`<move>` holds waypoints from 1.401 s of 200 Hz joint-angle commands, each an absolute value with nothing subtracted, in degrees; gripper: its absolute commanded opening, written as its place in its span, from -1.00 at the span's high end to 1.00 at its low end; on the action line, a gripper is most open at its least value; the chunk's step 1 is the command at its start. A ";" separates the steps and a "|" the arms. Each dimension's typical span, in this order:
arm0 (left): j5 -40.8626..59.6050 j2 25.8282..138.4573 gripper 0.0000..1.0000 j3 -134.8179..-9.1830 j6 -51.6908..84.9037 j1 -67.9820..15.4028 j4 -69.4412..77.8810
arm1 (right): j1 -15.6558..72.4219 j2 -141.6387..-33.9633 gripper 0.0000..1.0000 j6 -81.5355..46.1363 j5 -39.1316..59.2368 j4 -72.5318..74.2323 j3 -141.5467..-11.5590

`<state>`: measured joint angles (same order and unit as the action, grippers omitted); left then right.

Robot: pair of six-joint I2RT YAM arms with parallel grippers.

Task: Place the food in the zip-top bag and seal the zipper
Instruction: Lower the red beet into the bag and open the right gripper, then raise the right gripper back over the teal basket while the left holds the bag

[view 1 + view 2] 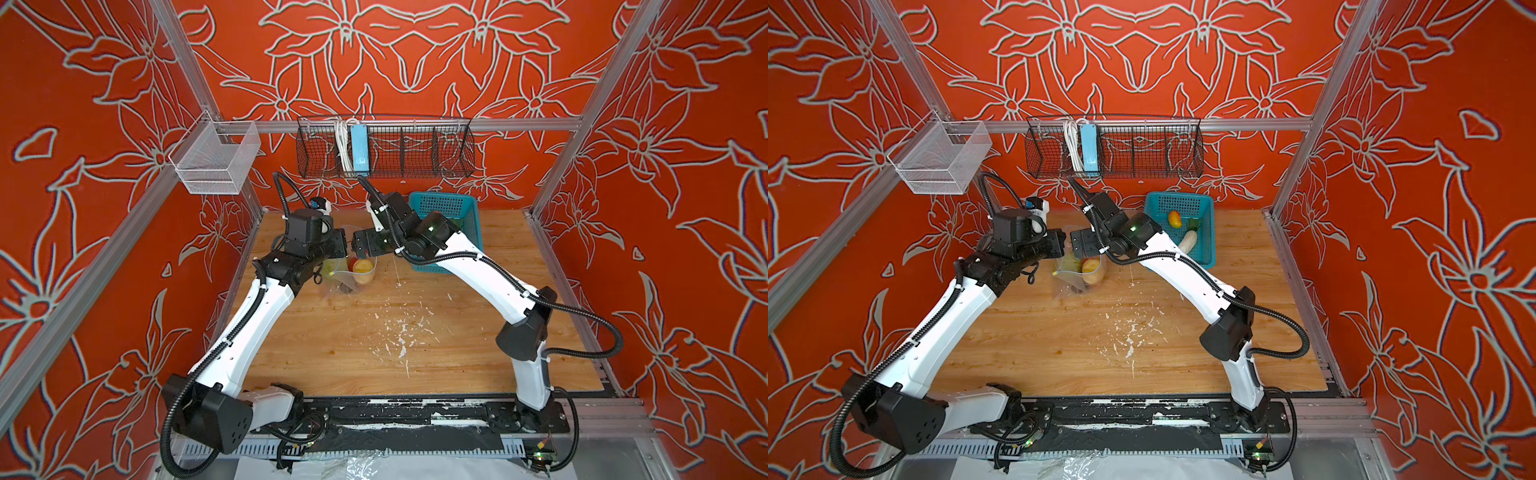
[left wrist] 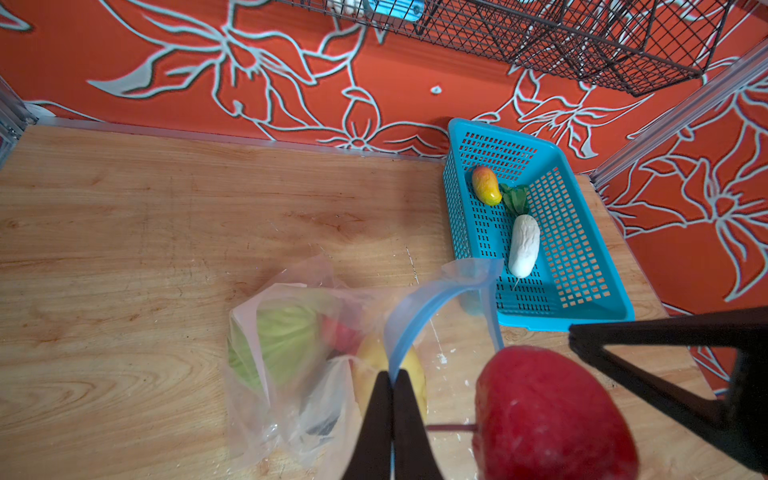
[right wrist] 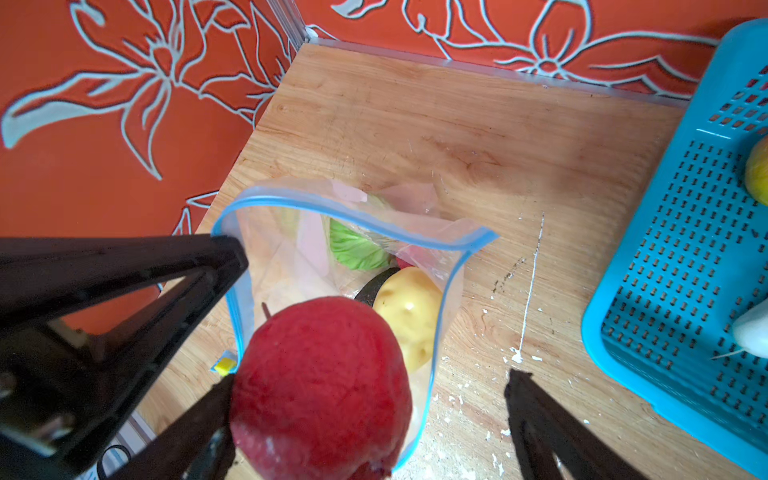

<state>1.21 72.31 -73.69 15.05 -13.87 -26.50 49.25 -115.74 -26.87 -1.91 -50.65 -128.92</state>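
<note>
Bag (image 2: pixel 257 419) blurs food (image 2: pixel 286 336) inside; red fruit (image 2: pixel 552 415) cropped.

Near half of the table (image 1: pixel 374 353) is wide open, just white flecks, plenty of room for either arm. Back is cramped: teal basket (image 1: pixel 1177 203) walls off the right, wire rack (image 1: pixel 415 153) hangs above the back edge, and the zip-top bag (image 3: pixel 291 253) mouth has a red fruit (image 3: pixel 320 386) right over it between my spread right jaws, left jaws clamped on its rim.
</note>
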 commanded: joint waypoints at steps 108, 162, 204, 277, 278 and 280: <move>-0.91 72.26 1.00 -74.27 15.89 -13.62 -27.16 | 44.67 -118.18 -0.96 -25.20 9.76 -42.20 -121.00; -3.05 72.94 1.00 -74.41 14.98 -13.62 -27.71 | 41.05 -113.34 -0.97 -25.03 15.33 -33.60 -109.08; -2.71 73.38 1.00 -74.36 15.02 -13.62 -27.51 | 38.05 -107.44 -0.96 -24.37 17.92 -27.25 -99.33; -2.90 73.40 1.00 -74.36 14.86 -13.62 -27.51 | 35.71 -100.82 -0.97 -22.85 17.65 -27.10 -94.30; -2.90 73.44 1.00 -74.36 14.86 -13.62 -27.51 | 35.69 -100.77 -0.96 -22.85 17.61 -27.17 -94.26; -2.90 73.45 1.00 -74.36 14.79 -13.62 -27.51 | 35.71 -100.73 -0.96 -22.85 17.48 -27.27 -94.30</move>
<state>-2.35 73.03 -73.69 15.35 -13.87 -26.98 35.86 -102.78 -24.23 17.26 -27.64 -95.26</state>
